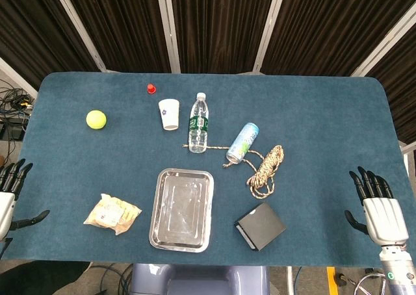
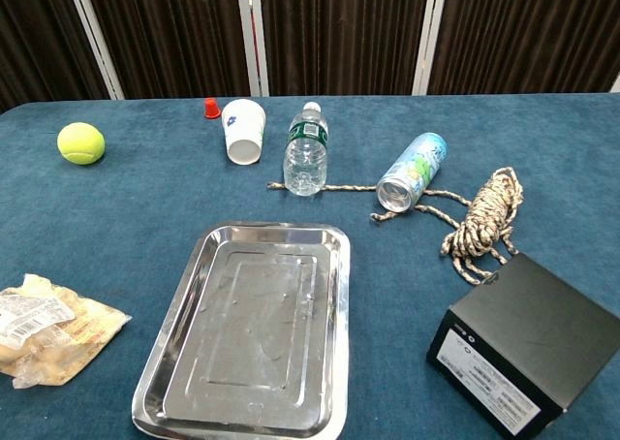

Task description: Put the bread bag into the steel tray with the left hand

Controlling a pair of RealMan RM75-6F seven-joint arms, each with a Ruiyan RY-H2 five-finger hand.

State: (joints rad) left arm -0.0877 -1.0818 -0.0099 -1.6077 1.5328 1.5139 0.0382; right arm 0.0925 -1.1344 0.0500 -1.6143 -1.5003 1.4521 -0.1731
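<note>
Crinkled clear bread bag (image 1: pixel 113 214), pale rolls

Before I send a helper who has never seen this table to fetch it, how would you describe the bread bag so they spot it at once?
Find the steel tray near the front middle of the blue table. The bread bag lies flat just left of it, apart from the tray, towards the left hand. It is the only soft, crinkled clear packet with pale bread inside; the tennis ball farther back is round and yellow-green.
</note>
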